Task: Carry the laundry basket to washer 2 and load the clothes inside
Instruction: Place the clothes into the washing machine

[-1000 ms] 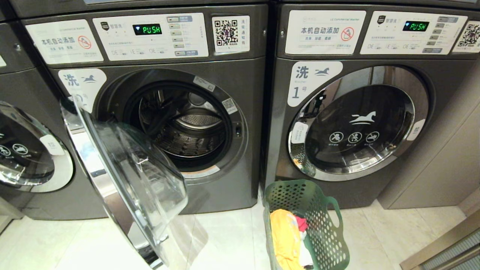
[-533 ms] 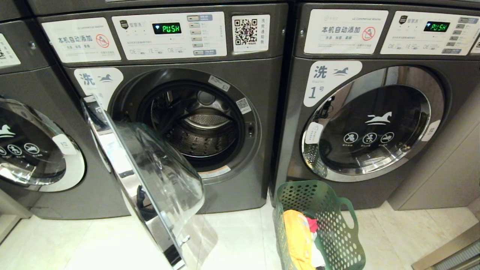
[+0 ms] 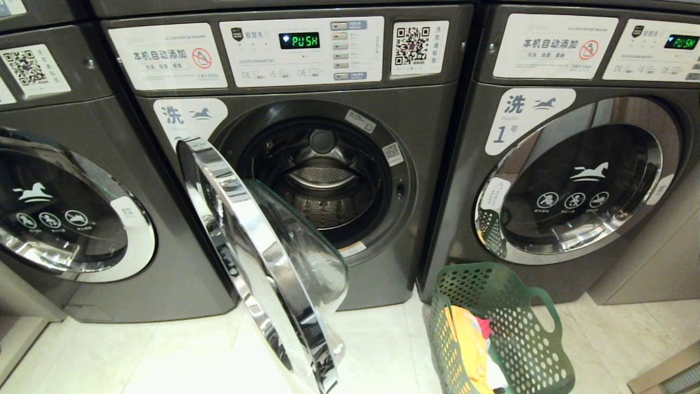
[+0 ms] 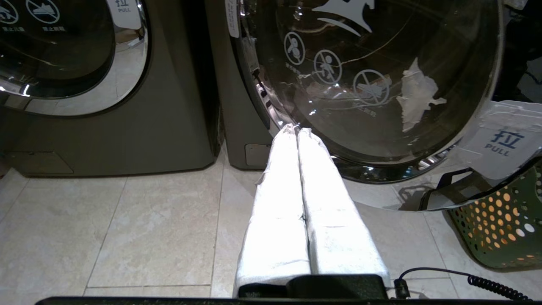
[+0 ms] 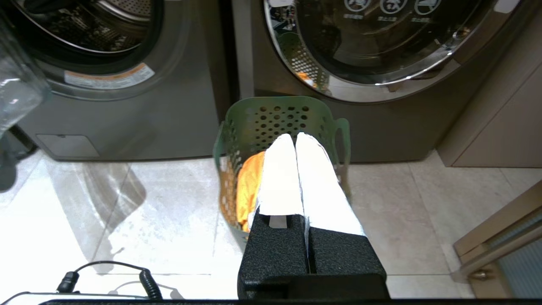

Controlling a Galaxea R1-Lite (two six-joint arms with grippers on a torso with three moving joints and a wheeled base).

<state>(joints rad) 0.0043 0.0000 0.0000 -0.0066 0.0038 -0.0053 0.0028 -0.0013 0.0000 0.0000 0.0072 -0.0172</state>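
The middle dark grey washer, washer 2 [image 3: 432,137], has its drum [image 3: 322,186] bare and its chrome-ringed glass door [image 3: 268,262] swung out to the left; the door hides the label's digit. The dark green laundry basket [image 3: 525,334] stands on the floor before the neighbouring washer on the right. In it lie the clothes [image 3: 465,345]: yellow-orange, red-pink and white. Neither arm shows in the head view. My right gripper [image 5: 295,136] is shut and empty, pointing toward the basket [image 5: 279,114]. My left gripper [image 4: 297,129] is shut and empty, pointing at the open door's [image 4: 372,84] lower rim.
Washer 1 [image 3: 579,180] on the right and a like washer [image 3: 65,208] on the left both have shut doors. A beige cabinet panel [image 3: 656,262] flanks washer 1. The open door juts out over the pale tiled floor [image 3: 136,350].
The whole scene has slid to the right in the head view, so the camera has moved. The door now shows more of its chrome ring. Basket and clothes lie as before.
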